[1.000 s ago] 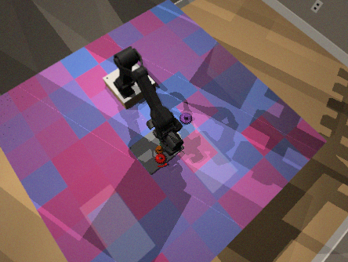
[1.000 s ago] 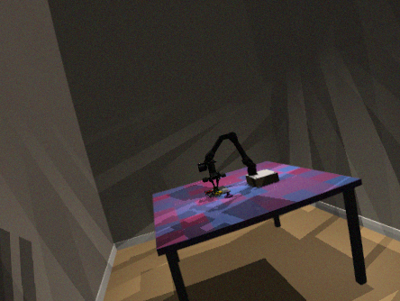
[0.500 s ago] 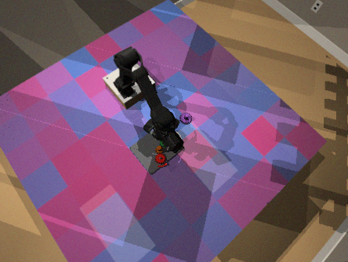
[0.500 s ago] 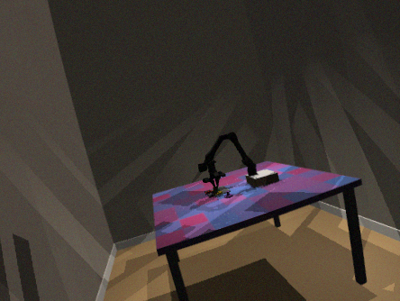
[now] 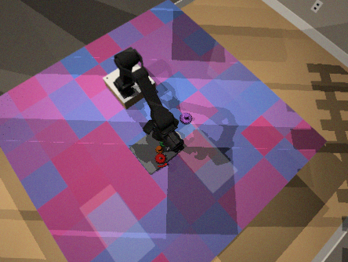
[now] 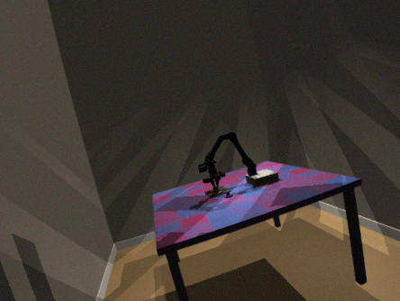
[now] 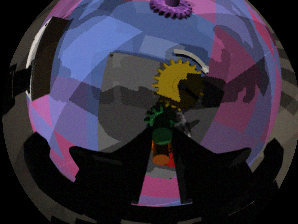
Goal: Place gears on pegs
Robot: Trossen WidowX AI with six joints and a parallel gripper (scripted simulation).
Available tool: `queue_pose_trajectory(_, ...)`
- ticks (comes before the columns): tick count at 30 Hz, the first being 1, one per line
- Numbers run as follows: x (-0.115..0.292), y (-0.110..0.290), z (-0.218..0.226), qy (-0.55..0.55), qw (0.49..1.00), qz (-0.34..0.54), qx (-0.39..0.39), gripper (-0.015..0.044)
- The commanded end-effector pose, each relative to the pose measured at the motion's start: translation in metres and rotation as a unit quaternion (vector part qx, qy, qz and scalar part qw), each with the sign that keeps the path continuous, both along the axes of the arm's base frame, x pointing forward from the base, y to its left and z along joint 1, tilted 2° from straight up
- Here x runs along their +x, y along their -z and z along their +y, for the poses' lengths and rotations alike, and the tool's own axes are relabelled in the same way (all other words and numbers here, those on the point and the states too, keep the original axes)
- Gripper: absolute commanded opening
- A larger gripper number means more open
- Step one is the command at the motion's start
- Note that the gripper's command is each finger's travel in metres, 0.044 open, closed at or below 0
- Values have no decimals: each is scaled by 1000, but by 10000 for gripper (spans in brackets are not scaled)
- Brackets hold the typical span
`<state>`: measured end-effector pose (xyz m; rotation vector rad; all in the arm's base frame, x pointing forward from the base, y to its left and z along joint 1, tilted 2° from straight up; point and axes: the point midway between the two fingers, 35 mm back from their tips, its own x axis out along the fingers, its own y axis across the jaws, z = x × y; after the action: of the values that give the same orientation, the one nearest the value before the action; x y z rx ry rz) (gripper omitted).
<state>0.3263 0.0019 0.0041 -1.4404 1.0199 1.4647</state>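
I have my tool (image 5: pixel 168 143) (image 6: pixel 216 186) (image 7: pixel 161 131) closed on the upright hub of the green gear (image 5: pixel 161 144) (image 7: pixel 161 117), the hub giving my fingers a grip that leaves the teeth free to mesh. The gear sits right at my fingertips, over the grey board (image 5: pixel 143 151) (image 7: pixel 125 75); whether it is fully down on its peg I can't tell. Just beside my tool is the orange gear (image 5: pixel 159 149) (image 7: pixel 161 159), with the red gear (image 5: pixel 160 160) (image 7: pixel 171 160) past it; the yellow gear (image 7: pixel 169 80) is close on the opposite side. Two gears between red and yellow should make yellow turn against red, as the white arrow (image 7: pixel 192 56) wants. That's probably why the purple gear (image 5: pixel 186 118) (image 7: pixel 171 9) can stay off the board on the counter (image 5: pixel 137 196) (image 6: pixel 270 198). I'd press green flat before letting go and lifting away
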Motion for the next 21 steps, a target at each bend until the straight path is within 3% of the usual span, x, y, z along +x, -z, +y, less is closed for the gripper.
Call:
queue_pose_trajectory(1,0,1,0,45,999,0,-2,0)
queue_pose_trajectory(13,0,0,-1,200,980,2,-2,0)
queue_pose_trajectory(21,0,2,0,162,987,2,-2,0)
